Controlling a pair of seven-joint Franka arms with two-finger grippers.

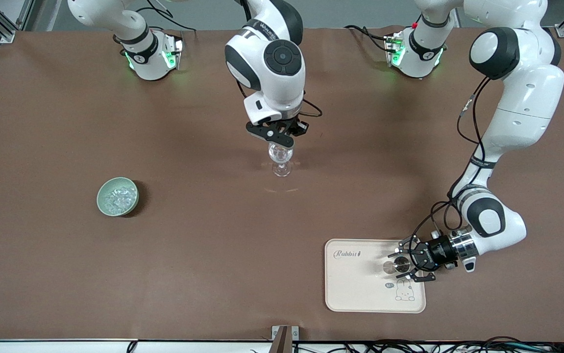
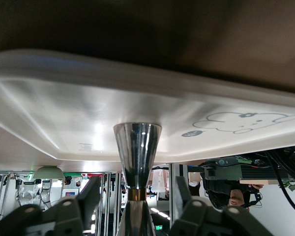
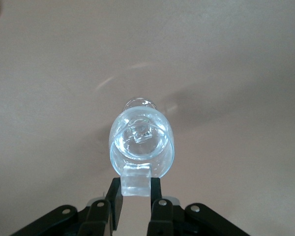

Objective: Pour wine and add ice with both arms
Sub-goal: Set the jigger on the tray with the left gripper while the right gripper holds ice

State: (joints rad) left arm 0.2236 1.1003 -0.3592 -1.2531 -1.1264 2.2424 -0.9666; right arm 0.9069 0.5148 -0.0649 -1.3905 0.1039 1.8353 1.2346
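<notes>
A clear wine glass (image 1: 281, 159) stands at the table's middle, with one chunk of ice (image 3: 140, 133) in its bowl. My right gripper (image 1: 278, 138) hangs just over the glass (image 3: 141, 147) and is shut on a clear ice cube (image 3: 136, 183) at the rim. My left gripper (image 1: 407, 265) lies low over the cream tray (image 1: 360, 289). Its open fingers (image 2: 88, 196) stand on either side of a shiny hourglass-shaped metal cup (image 2: 136, 147), apart from it. The cup (image 1: 395, 265) stands upright on the tray (image 2: 64, 98).
A pale green bowl (image 1: 102, 203) holding several pieces of ice (image 1: 117, 197) sits toward the right arm's end of the table, nearer the front camera than the glass. The tray with a rabbit drawing lies near the front edge. No wine bottle shows.
</notes>
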